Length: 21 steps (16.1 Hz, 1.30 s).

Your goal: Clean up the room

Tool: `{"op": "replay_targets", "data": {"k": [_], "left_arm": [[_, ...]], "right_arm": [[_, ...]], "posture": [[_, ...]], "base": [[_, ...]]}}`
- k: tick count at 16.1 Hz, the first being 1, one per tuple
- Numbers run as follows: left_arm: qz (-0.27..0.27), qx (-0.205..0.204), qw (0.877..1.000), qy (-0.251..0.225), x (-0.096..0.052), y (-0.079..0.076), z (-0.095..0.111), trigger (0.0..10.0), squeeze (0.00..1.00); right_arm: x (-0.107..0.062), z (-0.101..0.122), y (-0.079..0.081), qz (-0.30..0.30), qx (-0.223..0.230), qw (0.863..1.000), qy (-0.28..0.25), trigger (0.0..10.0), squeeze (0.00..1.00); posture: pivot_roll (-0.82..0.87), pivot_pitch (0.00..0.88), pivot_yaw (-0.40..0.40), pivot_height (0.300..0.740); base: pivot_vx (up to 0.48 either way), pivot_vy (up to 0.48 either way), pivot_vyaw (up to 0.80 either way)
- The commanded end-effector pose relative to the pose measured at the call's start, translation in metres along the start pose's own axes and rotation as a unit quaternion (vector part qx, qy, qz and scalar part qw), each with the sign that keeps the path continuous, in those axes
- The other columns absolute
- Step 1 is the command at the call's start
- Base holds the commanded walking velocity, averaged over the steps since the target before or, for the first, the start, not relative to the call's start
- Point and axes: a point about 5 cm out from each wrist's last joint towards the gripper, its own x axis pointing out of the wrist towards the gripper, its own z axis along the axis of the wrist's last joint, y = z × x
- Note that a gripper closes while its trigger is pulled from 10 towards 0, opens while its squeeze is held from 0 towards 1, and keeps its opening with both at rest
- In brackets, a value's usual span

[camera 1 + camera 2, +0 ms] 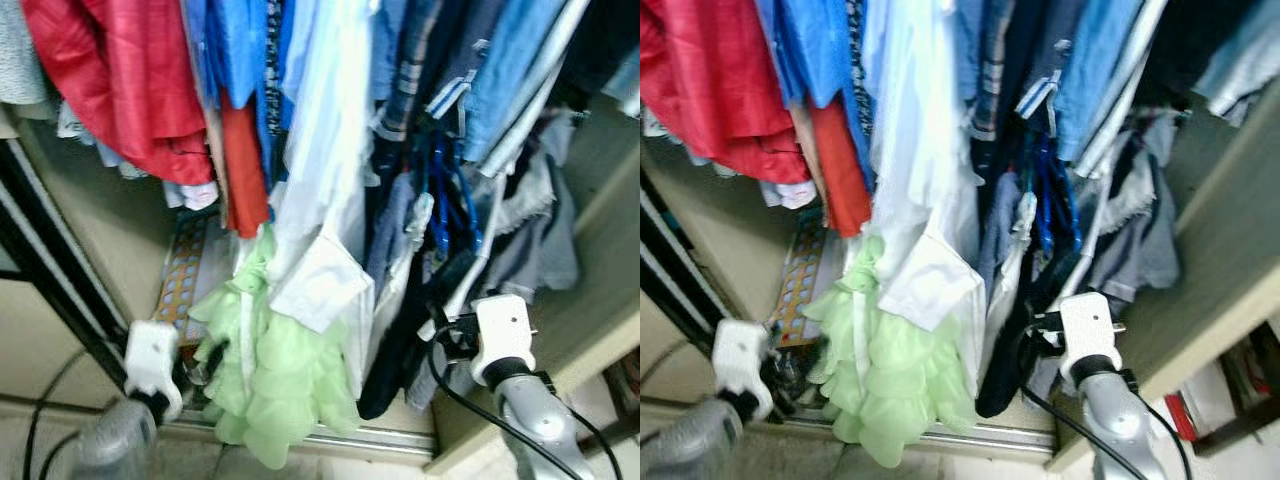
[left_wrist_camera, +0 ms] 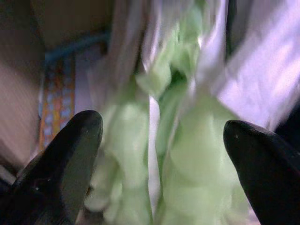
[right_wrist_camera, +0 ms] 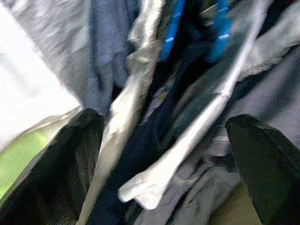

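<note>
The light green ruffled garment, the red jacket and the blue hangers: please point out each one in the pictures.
light green ruffled garment (image 1: 280, 375): left eye view, on its lower ruffles.
red jacket (image 1: 120, 80): left eye view, on its front panel.
blue hangers (image 1: 447, 205): left eye view, on a hanging blue loop.

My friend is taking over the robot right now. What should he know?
Left gripper: open, fingers on either side of the light green ruffled dress, holding nothing.
Right gripper: open, pointed into the dark clothes with the blue hangers, holding nothing.
The clothes hang packed in the wardrobe; a red shirt hangs on the left, a white shirt in the middle.
Done: cannot tell from here.
Left: probably straightening the hanging clothes.
</note>
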Motion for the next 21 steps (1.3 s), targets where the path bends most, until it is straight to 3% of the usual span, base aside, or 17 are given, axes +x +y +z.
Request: {"op": "replay_targets", "data": {"k": [1, 2, 3, 5, 7, 8, 10, 12, 13, 16, 18, 21], "left_arm": [[0.025, -0.007, 1.0, -0.004, 0.0, 0.006, -0.003, 10.0, 0.0], [0.034, -0.02, 0.999, -0.009, 0.0, 0.01, -0.001, 10.0, 0.0], [0.033, -0.046, 0.998, -0.023, -0.003, 0.013, 0.002, 10.0, 0.0], [0.038, -0.028, 0.998, -0.032, -0.007, 0.016, 0.003, 10.0, 0.0], [0.049, -0.02, 0.998, -0.037, -0.01, 0.012, 0.0, 10.0, 0.0], [0.055, -0.015, 0.998, -0.038, -0.01, 0.01, -0.001, 10.0, 0.0], [0.085, 0.013, 0.996, -0.03, -0.013, 0.003, -0.004, 10.0, 0.0], [0.087, -0.015, 0.995, -0.043, -0.017, 0.002, -0.001, 10.0, 0.0], [0.087, -0.022, 0.994, -0.069, -0.023, 0.004, 0.005, 10.0, 0.0], [0.114, -0.017, 0.99, -0.079, -0.034, 0.005, 0.003, 10.0, 0.0], [0.149, 0.022, 0.984, -0.096, -0.032, 0.005, 0.003, 10.0, 0.0], [0.153, 0.017, 0.984, -0.093, -0.031, 0.006, 0.003, 10.0, 0.0]], "right_arm": [[-0.001, 0.01, -0.003, -0.02, 0.023, 0.999, -0.021, 10.0, 0.0], [-0.006, 0.013, -0.001, -0.008, 0.062, 0.998, -0.028, 10.0, 0.0], [-0.014, 0.013, -0.001, 0.0, 0.072, 0.997, -0.036, 10.0, 0.0], [-0.029, 0.001, -0.001, -0.002, 0.072, 0.997, -0.015, 10.0, 0.0], [-0.035, -0.003, -0.001, 0.027, 0.03, 0.999, -0.016, 10.0, 0.0], [-0.035, -0.003, -0.002, 0.027, 0.036, 0.999, -0.016, 10.0, 0.0], [-0.018, 0.003, -0.003, 0.021, 0.044, 0.999, -0.021, 10.0, 0.0], [-0.003, 0.016, 0.001, 0.029, 0.035, 0.998, -0.043, 10.0, 0.0], [-0.001, 0.019, 0.001, 0.032, 0.029, 0.998, -0.051, 10.0, 0.0], [-0.002, 0.02, -0.002, 0.016, 0.028, 0.998, -0.056, 10.0, 0.0], [0.001, 0.021, 0.0, 0.025, 0.02, 0.998, -0.059, 10.0, 0.0], [0.003, 0.02, -0.001, 0.025, 0.023, 0.998, -0.059, 10.0, 0.0]], "posture": [[-0.09, 0.0, -0.024, 0.74], [-0.08, 0.0, -0.024, 0.74], [-0.08, 0.0, -0.024, 0.74], [-0.08, 0.0, -0.022, 0.74], [-0.09, 0.0, -0.009, 0.74], [-0.09, 0.0, -0.009, 0.74], [-0.1, 0.0, -0.01, 0.74], [-0.09, 0.0, -0.02, 0.74], [-0.09, 0.0, -0.027, 0.74], [-0.08, 0.0, -0.03, 0.74], [-0.08, 0.0, -0.038, 0.74], [-0.08, 0.0, -0.038, 0.74]], "base": [[0.0, 0.0, 0.0], [0.0, 0.0, 0.0], [0.0, 0.0, 0.0], [0.0, 0.0, 0.0], [0.0, 0.0, 0.0], [0.0, 0.0, 0.0], [0.0, 0.0, 0.0], [0.0, 0.0, 0.0], [0.0, 0.0, 0.0], [0.0, 0.0, 0.17], [0.0, 0.0, 0.8], [0.0, 0.0, 0.8]]}}
